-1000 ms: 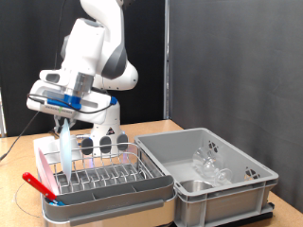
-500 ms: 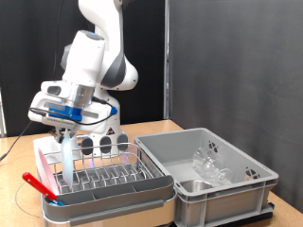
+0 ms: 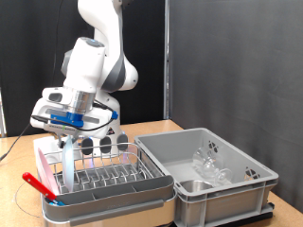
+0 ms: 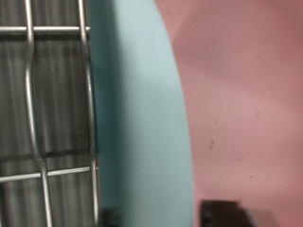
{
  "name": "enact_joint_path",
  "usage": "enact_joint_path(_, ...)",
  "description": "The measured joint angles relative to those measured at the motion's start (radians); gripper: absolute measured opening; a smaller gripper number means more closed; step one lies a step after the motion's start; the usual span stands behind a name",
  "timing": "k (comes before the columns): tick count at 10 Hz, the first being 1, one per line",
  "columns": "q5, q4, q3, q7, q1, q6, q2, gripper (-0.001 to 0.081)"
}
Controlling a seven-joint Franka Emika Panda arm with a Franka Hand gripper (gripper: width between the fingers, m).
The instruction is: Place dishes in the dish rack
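So the gripper (image 3: 68, 134) has dropped lower than it was half a second ago, and a good bit lower than a second ago. It now sits in the left-centre of the exterior view, right over the dish rack (image 3: 104, 176). It's clamped on the light-blue plate (image 3: 71, 156), which hangs edge-down under the fingers, and the plate's lower edge now reaches down among the wire prongs at the left end of the rack. Earlier the plate was clearly higher above the wires.

The wrist view is basically all plate (image 4: 142, 113): a tall light-blue band running through the middle of the frame, with the rack wires (image 4: 38, 104) on one side and a pinkish surface on the other. A dark fingertip (image 4: 227, 213) peeks in at the lower right corner.

Nothing else seems to have moved. The grey bin (image 3: 213, 165) sits on the exterior view's right, just beside the rack, with clear glass pieces (image 3: 210, 163) inside. The red utensil (image 3: 40, 184) lies at the rack's left front corner.
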Motion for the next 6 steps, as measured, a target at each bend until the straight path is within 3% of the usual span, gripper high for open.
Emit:
enact_joint_path(1,0.000,-0.002,0.000,0.000,0.000,0.001,0.005,0.0074)
enact_joint_path(2,0.000,-0.004,0.000,0.000,0.000,0.001,0.007,0.0262)
enact_joint_path(3,0.000,-0.006,0.000,0.001,0.000,0.001,0.008,0.0262)
enact_joint_path(5,0.000,-0.006,0.000,0.003,0.000,0.001,0.010,0.0579)
enact_joint_path(6,0.000,-0.006,0.000,0.010,0.000,0.001,0.008,0.0579)
